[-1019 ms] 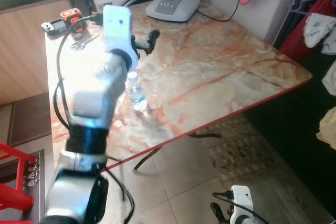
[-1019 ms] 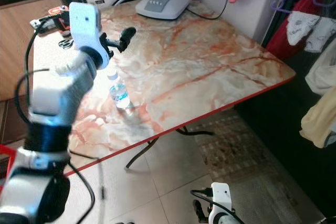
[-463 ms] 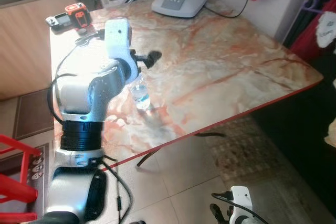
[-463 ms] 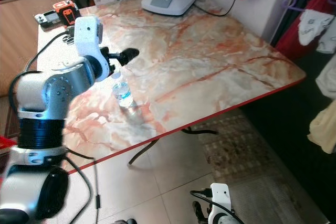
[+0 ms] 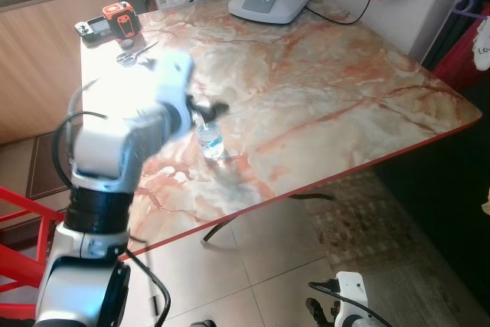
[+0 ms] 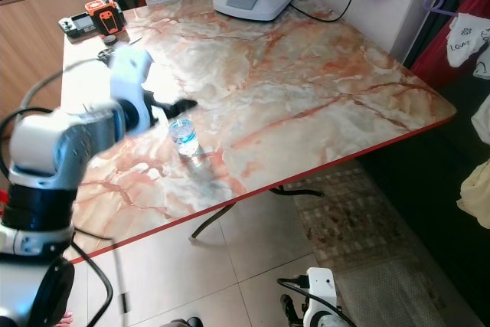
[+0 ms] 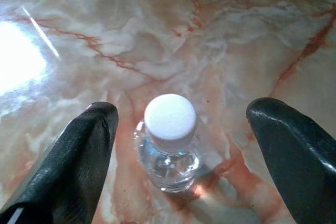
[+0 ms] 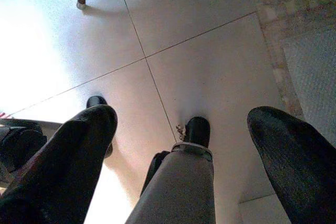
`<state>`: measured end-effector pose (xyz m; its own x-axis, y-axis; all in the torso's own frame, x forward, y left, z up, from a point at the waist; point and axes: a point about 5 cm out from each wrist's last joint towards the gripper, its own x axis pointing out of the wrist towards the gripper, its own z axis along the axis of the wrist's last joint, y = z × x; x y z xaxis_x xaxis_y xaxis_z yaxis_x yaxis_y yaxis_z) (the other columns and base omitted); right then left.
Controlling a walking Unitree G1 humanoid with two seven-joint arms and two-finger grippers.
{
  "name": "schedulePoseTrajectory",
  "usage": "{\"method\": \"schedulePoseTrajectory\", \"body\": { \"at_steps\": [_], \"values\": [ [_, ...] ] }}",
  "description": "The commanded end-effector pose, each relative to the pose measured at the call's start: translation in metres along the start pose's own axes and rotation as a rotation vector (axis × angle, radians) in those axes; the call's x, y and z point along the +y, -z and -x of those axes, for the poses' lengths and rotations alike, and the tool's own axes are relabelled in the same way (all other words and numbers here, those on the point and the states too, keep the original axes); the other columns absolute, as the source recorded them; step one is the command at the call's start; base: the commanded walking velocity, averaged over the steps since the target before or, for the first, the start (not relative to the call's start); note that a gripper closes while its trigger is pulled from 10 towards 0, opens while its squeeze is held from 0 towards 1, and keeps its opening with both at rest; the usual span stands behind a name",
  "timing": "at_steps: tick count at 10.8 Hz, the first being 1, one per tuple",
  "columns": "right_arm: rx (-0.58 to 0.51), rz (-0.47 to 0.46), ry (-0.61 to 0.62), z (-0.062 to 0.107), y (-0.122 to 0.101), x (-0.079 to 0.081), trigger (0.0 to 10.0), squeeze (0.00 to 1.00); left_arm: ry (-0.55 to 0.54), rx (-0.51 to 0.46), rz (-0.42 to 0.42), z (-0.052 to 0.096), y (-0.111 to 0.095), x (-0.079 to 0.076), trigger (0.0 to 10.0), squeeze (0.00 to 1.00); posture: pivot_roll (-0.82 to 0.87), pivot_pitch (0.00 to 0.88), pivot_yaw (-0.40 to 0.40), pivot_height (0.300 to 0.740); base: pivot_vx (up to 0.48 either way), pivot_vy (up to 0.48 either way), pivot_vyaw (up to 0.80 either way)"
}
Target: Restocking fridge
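Bottle stands upright between the spread left tool fingers.

Silver cylindrical robot arm with black ribbed joint band, looping black cables, white wrist block, and rounded matte-black fingers.

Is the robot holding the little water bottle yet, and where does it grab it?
Not yet. The left gripper is open, one finger on each side of the bottle, not touching it. The right gripper hangs open over the floor.
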<state>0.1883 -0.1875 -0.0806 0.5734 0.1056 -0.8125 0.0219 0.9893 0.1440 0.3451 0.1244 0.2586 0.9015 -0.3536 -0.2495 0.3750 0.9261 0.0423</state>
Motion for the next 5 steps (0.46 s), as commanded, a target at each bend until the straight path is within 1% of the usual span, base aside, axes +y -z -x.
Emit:
{"method": "schedulePoseTrajectory", "body": {
  "at_steps": [1,3,5],
  "values": [
    [0.030,0.010,-0.006,0.0003,0.0073,0.0021,10.0,0.00,-0.009,-0.011,-0.024,0.0039,-0.0015,0.0017,10.0,0.00,0.04,0.115,0.062,0.740,0.000,0.000,0.00],
    [0.030,0.016,-0.004,0.0006,0.0074,0.0010,10.0,0.00,-0.027,-0.012,-0.016,0.0048,-0.0011,0.0085,10.0,0.00,0.04,0.113,0.058,0.740,0.000,0.000,0.00],
    [0.032,0.018,-0.005,0.0008,0.0077,0.0004,10.0,0.00,-0.034,-0.008,-0.005,0.0046,-0.0007,0.0111,10.0,0.00,0.04,0.110,0.057,0.740,0.000,0.000,0.00]
  ]
}}
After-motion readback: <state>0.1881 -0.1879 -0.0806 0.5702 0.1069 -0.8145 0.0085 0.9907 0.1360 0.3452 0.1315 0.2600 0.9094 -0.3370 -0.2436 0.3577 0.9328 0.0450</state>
